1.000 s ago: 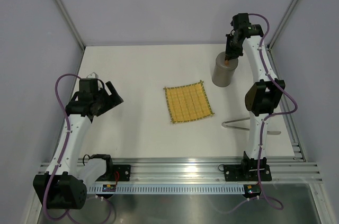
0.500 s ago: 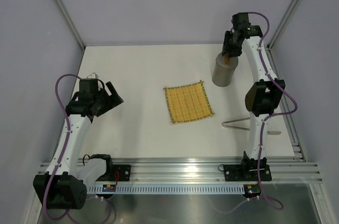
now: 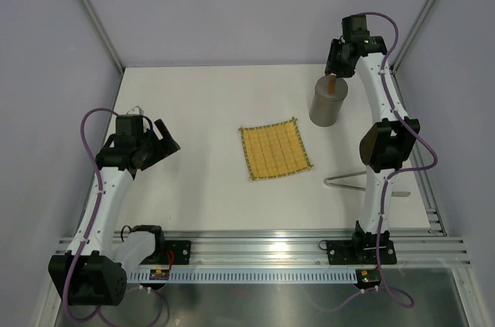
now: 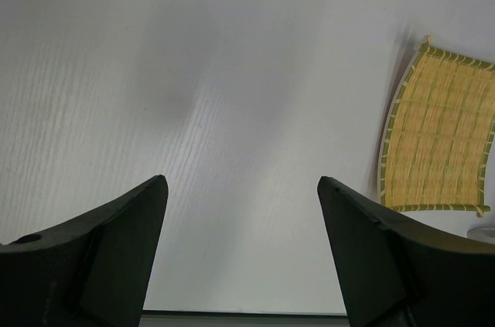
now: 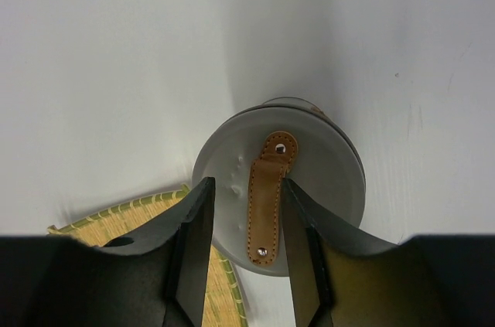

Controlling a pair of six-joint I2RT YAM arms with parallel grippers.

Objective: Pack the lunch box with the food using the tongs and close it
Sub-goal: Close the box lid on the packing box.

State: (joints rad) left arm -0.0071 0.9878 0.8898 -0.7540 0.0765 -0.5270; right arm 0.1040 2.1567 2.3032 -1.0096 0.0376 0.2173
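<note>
The lunch box, a tall grey canister, stands at the back right with its round grey lid on top. A brown leather strap runs across the lid. My right gripper hovers just above the lid, open, with its fingers on either side of the strap and not gripping it. The silver tongs lie on the table beside the right arm. No food is in view. Far to the left my left gripper hangs open and empty over bare table.
The yellow woven mat lies mid-table with nothing on it; its edge shows in both wrist views. Grey walls close in the table at the back and sides. A metal rail runs along the near edge.
My right gripper has opened off the lid's strap and risen a little above the lunch box. The left arm has not moved.
</note>
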